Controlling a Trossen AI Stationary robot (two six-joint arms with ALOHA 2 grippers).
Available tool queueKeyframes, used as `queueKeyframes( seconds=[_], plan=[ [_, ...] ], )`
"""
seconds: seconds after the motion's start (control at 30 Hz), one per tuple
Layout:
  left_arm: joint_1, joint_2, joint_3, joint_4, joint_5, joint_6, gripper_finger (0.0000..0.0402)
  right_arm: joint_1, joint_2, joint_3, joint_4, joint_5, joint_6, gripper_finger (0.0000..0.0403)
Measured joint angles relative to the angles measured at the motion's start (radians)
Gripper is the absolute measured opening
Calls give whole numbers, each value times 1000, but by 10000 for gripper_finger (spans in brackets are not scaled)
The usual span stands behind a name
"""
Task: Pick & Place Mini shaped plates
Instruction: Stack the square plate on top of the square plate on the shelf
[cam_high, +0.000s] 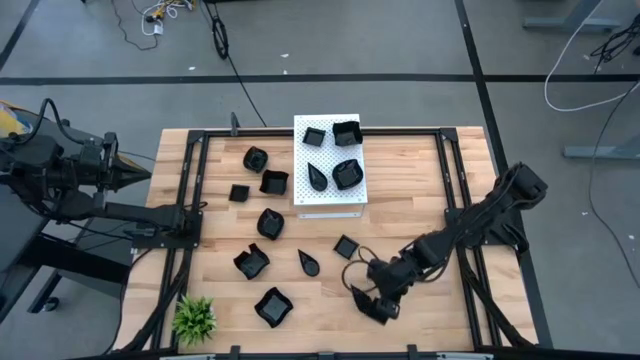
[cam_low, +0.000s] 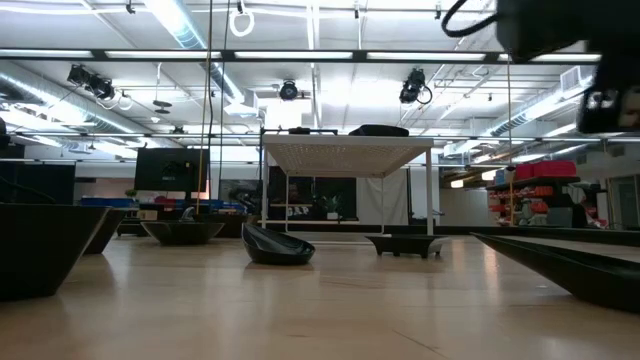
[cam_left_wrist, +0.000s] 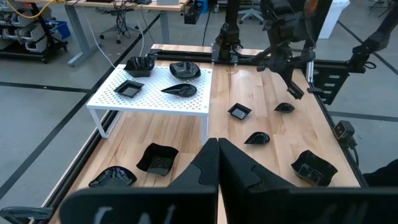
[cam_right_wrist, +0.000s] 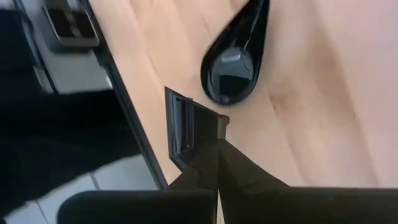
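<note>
My right gripper (cam_high: 378, 305) is near the table's near edge, right of the middle, shut on a small square black dish (cam_right_wrist: 183, 127). A teardrop dish (cam_right_wrist: 236, 62) lies on the wood just beyond it. Several more black mini plates lie loose on the table, among them a square one (cam_high: 346, 246) and a teardrop (cam_high: 310, 263). Several others sit on the white perforated board (cam_high: 330, 190). My left gripper (cam_high: 140, 172) is shut and empty beyond the table's left edge; its closed fingers show in the left wrist view (cam_left_wrist: 217, 149). My right gripper pinches one wall of the square dish at its corner (cam_right_wrist: 214, 121) between its two fingers. The fingers slant down from above. The dish is turned on edge with its hollow facing sideways. In the left wrist view it hangs clear of the table (cam_left_wrist: 296, 92).
The white board stands on legs at the table's far middle. A small green plant (cam_high: 195, 318) stands at the near left corner. Black frame rails (cam_high: 190, 200) run along the table's sides. A large wavy dish (cam_high: 273, 306) lies near the near edge.
</note>
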Motion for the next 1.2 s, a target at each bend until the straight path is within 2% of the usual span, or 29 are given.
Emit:
queueKeyframes(
  seconds=[0.47,0.7,1.2],
  plan=[
    [0,0,0,0,0,0,3,-158,-88,0,13,24,26,0],
    [0,0,0,0,0,0,3,-270,-121,8,117,24,26,0],
    [0,0,0,0,0,0,3,-592,-125,260,124,24,-83,0]
  ],
)
